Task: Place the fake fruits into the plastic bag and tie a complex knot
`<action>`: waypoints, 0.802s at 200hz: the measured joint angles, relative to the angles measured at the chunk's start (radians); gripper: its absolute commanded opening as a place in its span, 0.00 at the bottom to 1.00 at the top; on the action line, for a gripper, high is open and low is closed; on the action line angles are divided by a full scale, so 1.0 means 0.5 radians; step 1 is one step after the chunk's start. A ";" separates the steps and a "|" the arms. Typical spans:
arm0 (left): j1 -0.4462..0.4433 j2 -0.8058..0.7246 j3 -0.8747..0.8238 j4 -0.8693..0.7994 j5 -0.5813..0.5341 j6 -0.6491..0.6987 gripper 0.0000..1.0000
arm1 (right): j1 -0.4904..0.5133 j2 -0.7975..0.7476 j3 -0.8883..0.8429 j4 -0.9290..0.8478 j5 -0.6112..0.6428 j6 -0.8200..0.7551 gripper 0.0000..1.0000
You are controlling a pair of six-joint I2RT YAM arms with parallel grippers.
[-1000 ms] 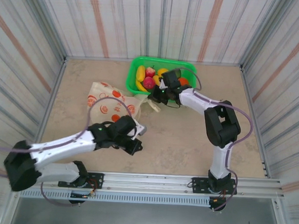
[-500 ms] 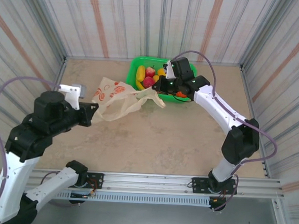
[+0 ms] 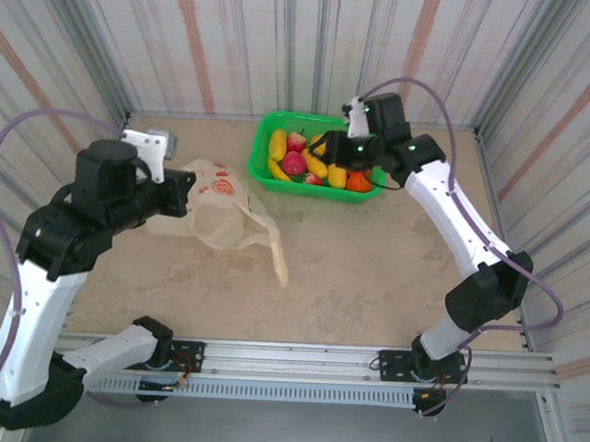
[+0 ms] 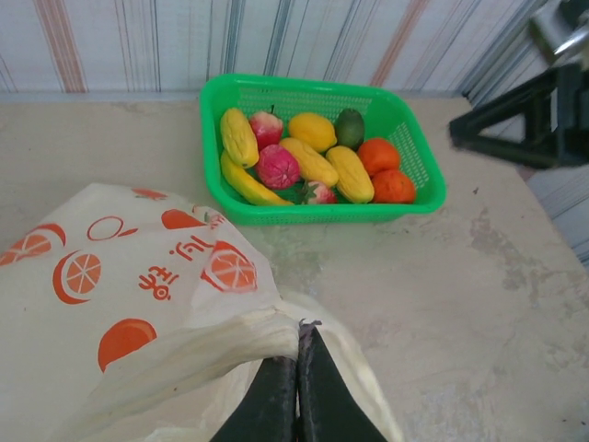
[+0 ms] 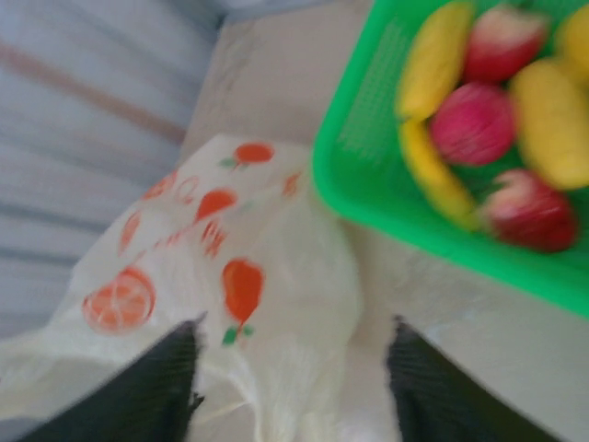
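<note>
The plastic bag (image 3: 221,204) lies crumpled on the table's left half, pale with orange prints, one handle trailing towards the front. My left gripper (image 3: 179,194) is raised at the bag's left side and shut on a bunched edge of the plastic bag (image 4: 184,304); its jaws (image 4: 299,343) are pressed together on the film. The fake fruits (image 3: 314,162) lie in the green basket (image 3: 311,119): bananas (image 4: 239,136), a mango (image 4: 313,130), an avocado (image 4: 349,126) and oranges (image 4: 385,170). My right gripper (image 3: 323,147) hovers over the basket, open (image 5: 294,368) and holding nothing, in a blurred wrist view.
Striped walls close in the table on three sides. The green basket (image 4: 276,81) stands at the back centre. The right arm (image 4: 543,110) reaches in from the right. Bare tabletop (image 3: 372,266) spreads in front of the basket.
The right gripper has opened, let go of the bag's handle and drawn back over the basket. The handle has dropped to the table. The left arm has risen and swung left with the bag.
</note>
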 measured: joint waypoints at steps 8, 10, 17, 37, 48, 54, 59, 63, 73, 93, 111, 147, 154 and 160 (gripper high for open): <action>0.006 0.043 0.012 -0.002 0.012 0.006 0.00 | -0.063 0.082 0.108 -0.056 0.084 -0.003 0.00; 0.007 0.053 0.017 -0.002 0.015 0.008 0.00 | -0.073 0.098 0.129 -0.068 0.096 -0.005 0.00; 0.008 0.085 0.037 -0.003 0.034 0.012 0.00 | -0.113 0.188 0.214 -0.105 0.176 -0.007 0.00; 0.010 0.143 0.088 0.021 0.121 0.013 0.00 | -0.171 0.455 0.338 -0.197 0.370 -0.008 0.00; 0.010 0.159 0.101 0.044 0.170 0.013 0.00 | -0.185 0.603 0.342 -0.254 0.493 -0.007 0.00; 0.010 0.167 0.107 0.060 0.196 0.013 0.00 | -0.192 0.673 0.342 -0.290 0.552 -0.008 0.00; 0.010 0.171 0.108 0.076 0.214 0.013 0.00 | -0.197 0.728 0.343 -0.316 0.598 -0.008 0.00; 0.010 0.175 0.108 0.089 0.230 0.013 0.00 | -0.201 0.780 0.349 -0.350 0.639 -0.008 0.00; 0.010 0.184 0.111 0.106 0.256 0.015 0.00 | -0.212 0.883 0.372 -0.420 0.716 -0.008 0.00; 0.010 0.208 0.125 0.121 0.290 0.036 0.00 | -0.230 1.027 0.419 -0.526 0.858 -0.015 0.00; 0.010 0.227 0.152 0.140 0.305 0.056 0.00 | -0.247 1.046 0.410 -0.581 0.953 -0.016 0.00; 0.010 0.227 0.204 0.175 0.312 0.073 0.00 | -0.300 0.971 0.217 -0.539 1.056 -0.025 0.00; 0.010 0.227 0.210 0.187 0.312 0.078 0.00 | -0.314 0.954 0.165 -0.533 1.070 -0.031 0.00; 0.010 0.227 0.214 0.195 0.312 0.081 0.00 | -0.326 0.939 0.127 -0.529 1.078 -0.033 0.00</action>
